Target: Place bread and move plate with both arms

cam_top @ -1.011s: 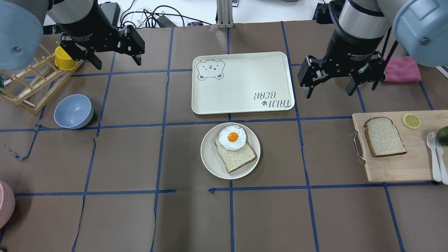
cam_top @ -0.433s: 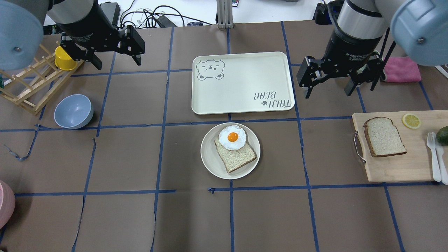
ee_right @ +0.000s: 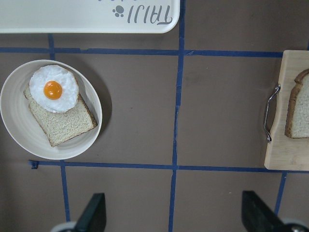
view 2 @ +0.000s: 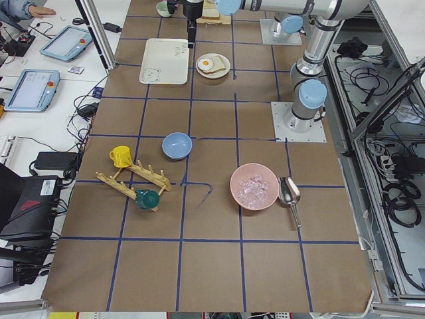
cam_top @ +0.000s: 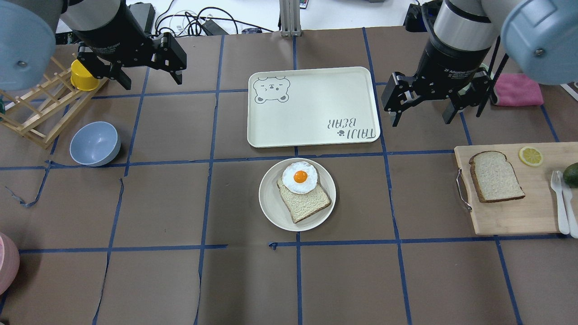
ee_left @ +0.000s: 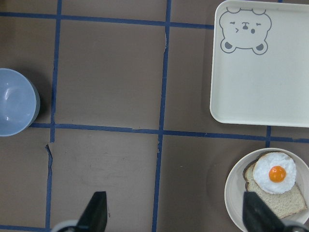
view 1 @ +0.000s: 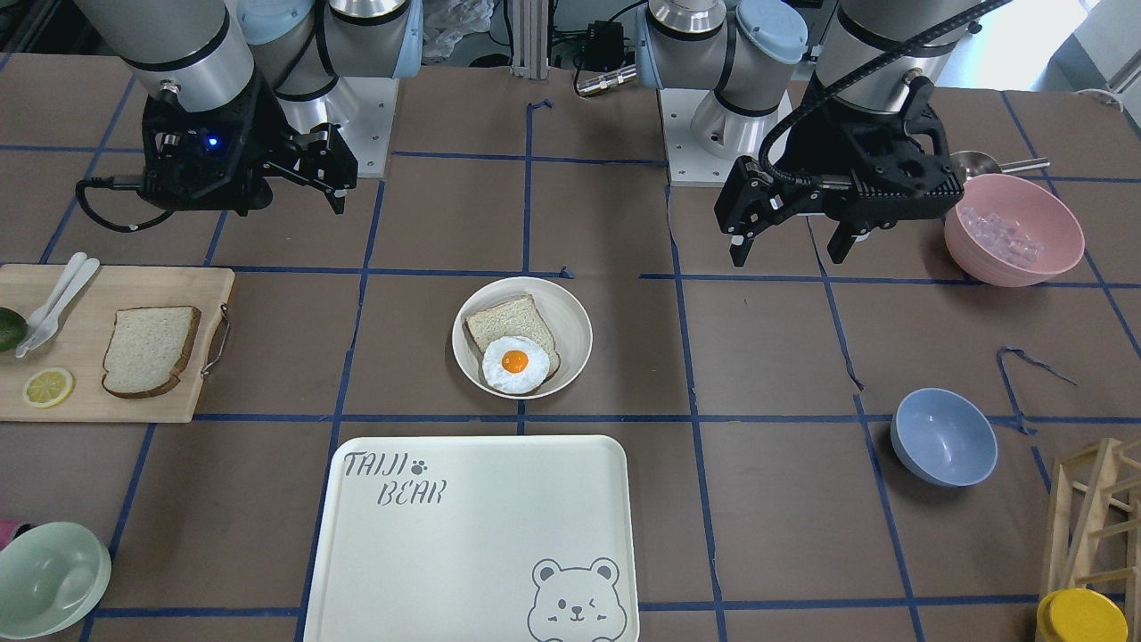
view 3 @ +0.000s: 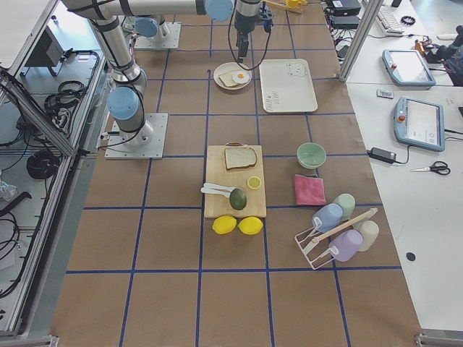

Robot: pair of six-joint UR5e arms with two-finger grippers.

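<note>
Cut edges and covered parts

In the right wrist view the bread [ee_right: 299,104] and its cutting board [ee_right: 285,154] run off the right edge, and the tray [ee_right: 87,14] off the top. The left wrist view clips the plate [ee_left: 236,198] at the bottom right corner and the blue bowl [ee_left: 14,101] at the left. The fried egg [cam_top: 299,177] covers one corner of the slice [cam_top: 307,203] beneath it. Overhead, the avocado [cam_top: 571,174] is cut by the right edge.
</note>
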